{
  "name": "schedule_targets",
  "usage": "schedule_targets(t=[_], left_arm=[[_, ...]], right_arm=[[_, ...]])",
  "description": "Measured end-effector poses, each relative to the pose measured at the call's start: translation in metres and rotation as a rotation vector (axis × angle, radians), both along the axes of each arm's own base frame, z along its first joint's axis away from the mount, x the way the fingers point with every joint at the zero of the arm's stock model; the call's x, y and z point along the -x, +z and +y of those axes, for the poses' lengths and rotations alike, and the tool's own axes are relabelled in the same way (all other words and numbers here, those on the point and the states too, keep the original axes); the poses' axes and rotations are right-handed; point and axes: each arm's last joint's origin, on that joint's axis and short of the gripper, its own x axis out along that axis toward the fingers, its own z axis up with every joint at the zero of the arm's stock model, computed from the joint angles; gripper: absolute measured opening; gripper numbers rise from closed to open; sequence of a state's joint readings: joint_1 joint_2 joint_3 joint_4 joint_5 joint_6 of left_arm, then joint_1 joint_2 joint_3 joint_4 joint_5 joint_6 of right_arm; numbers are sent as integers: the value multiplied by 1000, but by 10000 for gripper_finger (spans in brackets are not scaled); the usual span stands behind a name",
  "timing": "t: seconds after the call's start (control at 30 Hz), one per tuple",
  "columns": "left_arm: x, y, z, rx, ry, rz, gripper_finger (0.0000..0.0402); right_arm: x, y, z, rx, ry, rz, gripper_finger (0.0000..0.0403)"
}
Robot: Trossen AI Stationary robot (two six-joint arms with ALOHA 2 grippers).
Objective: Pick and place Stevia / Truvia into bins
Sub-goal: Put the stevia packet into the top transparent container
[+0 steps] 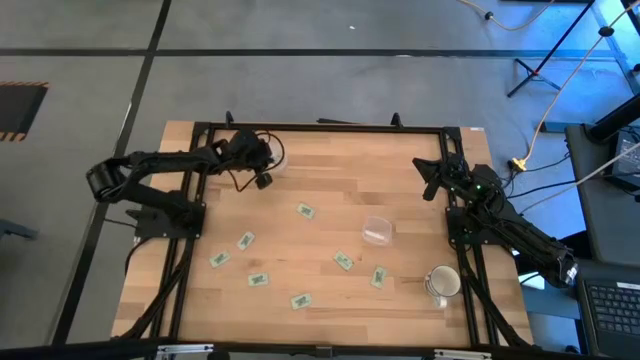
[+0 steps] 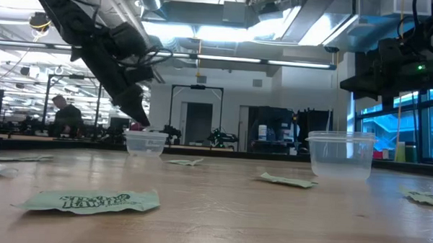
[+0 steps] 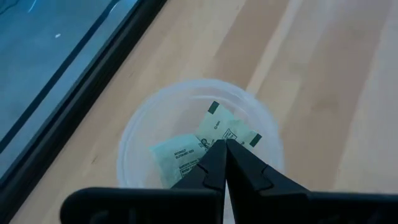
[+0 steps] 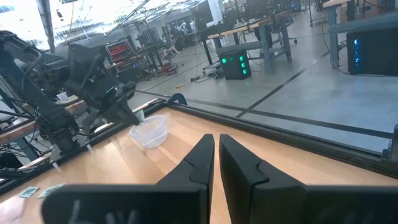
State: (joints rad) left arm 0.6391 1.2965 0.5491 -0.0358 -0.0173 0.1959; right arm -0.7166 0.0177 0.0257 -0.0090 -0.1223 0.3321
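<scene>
While the left gripper [image 3: 225, 144] is held over the eleven o'clock cup [image 3: 200, 134], fingers pressed together, it should open so the packet it holds drops inside.

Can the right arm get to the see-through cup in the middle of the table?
Probably yes. The right gripper waits near the table's far right corner, and the cup stands in the open not far from it. Only bare wood lies between them; the green packets and the mug sit off that path.
</scene>
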Motion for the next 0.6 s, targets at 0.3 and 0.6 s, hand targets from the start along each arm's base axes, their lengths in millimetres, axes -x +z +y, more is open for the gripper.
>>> schedule_targets(t=[0.3, 0.6], left_arm=[[-1, -20, 13, 36, 40, 48, 4], [-2, -24, 14, 30, 24, 75, 4]], right_arm=[[0, 0, 0, 2, 0, 1, 30], [0, 0, 0, 3, 0, 2, 30]])
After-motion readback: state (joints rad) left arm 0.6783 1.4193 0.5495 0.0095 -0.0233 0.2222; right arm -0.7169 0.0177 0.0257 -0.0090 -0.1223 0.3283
